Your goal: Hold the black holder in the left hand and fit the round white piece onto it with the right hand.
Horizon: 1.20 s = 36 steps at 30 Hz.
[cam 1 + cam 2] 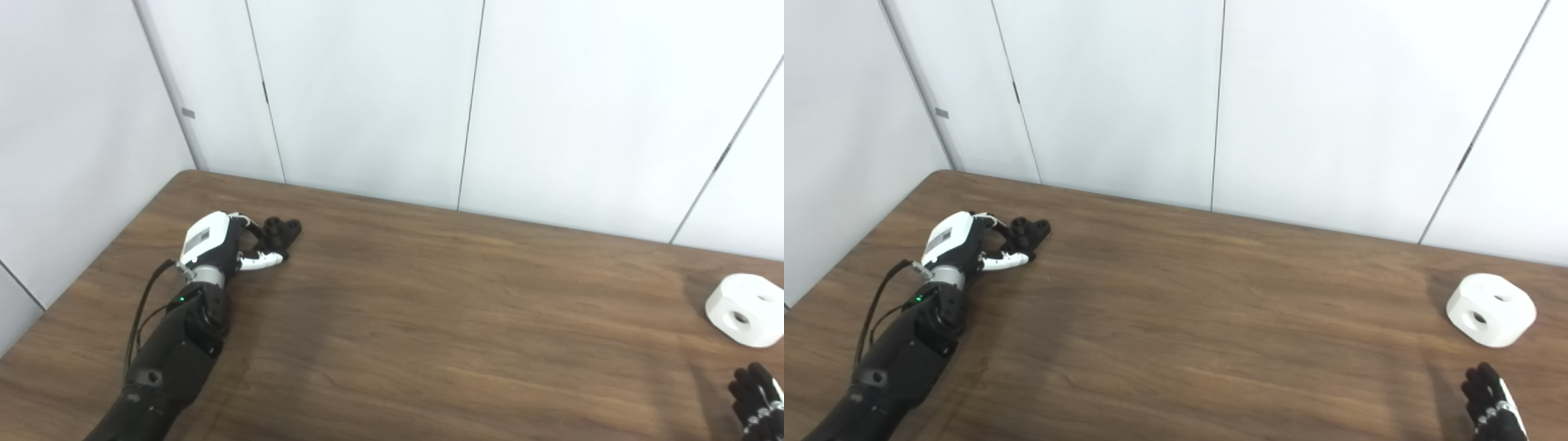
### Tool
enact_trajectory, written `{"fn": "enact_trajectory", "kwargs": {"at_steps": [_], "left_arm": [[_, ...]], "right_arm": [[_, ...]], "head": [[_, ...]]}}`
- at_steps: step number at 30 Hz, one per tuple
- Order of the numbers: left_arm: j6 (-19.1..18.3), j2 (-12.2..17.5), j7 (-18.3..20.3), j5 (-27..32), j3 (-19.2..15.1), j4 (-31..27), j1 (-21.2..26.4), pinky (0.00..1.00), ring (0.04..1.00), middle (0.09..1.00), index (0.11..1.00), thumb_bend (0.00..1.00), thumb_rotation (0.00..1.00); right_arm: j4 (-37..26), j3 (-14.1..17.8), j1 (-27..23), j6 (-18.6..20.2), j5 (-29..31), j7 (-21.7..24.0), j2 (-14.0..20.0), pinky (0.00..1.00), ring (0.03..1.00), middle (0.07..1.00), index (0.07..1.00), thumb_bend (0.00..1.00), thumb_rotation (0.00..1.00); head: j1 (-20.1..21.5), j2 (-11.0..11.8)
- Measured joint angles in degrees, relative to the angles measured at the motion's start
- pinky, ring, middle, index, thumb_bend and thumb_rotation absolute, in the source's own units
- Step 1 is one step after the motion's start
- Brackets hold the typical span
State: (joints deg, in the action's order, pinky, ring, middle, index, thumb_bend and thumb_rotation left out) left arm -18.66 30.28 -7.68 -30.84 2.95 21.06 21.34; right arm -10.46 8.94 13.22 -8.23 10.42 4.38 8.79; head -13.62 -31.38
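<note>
Brown wood-grain table set into a corner of plain white panelled walls with dark vertical seams. Left hand rests on the table near its far left corner, white back upward, fingers curled round the near side of the holder; thumb and fingers touch it, but whether it is gripped firmly or lifted off the table cannot be told. The holder is small, black, lumpy, with round sockets on top. The white piece lies on the table far right of the holder, well apart from it: rounded block, circular holes in top and side. Right hand sits near the piece, at the bottom edge, not touching it; only black fingers, close together, and part of the hand with white and silver parts show.
</note>
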Motion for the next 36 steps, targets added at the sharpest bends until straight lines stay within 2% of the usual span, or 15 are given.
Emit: {"fn": "enact_trajectory", "kwargs": {"at_steps": [6,23,31,36], "left_arm": [[1.56,-0.55,-1.86,0.32,-0.34,0.58,-0.12,1.0,0.945,0.827,0.487,0.52,0.04],[1.6,-0.73,-1.36,0.64,-0.38,-0.68,-0.93,0.99,0.943,0.821,0.488,0.51,0.05],[0.09,-2.52,-0.41,1.48,0.34,-4.73,-2.75,1.0,0.948,0.835,0.488,0.51,0.05],[-0.5,-2.69,1.95,1.3,2.27,-10.19,-5.11,1.0,0.949,0.834,0.488,0.51,0.04]], "right_arm": [[0.0,0.02,0.02,-0.05,0.0,0.0,0.0,1.0,0.957,0.937,0.95,0.6,1.0],[-0.04,-0.03,0.02,0.65,-0.24,0.04,0.01,1.0,0.967,0.938,0.956,0.61,1.0],[-0.07,-0.11,0.02,0.79,-0.74,0.05,0.01,1.0,0.951,0.931,0.955,0.62,1.0],[-0.19,-0.22,0.03,0.79,-0.94,-0.05,0.0,1.0,0.95,0.924,0.951,0.62,1.0]], "head": [[0.0,-0.09],[0.35,-0.26],[0.96,-0.53],[1.23,-0.7]]}}
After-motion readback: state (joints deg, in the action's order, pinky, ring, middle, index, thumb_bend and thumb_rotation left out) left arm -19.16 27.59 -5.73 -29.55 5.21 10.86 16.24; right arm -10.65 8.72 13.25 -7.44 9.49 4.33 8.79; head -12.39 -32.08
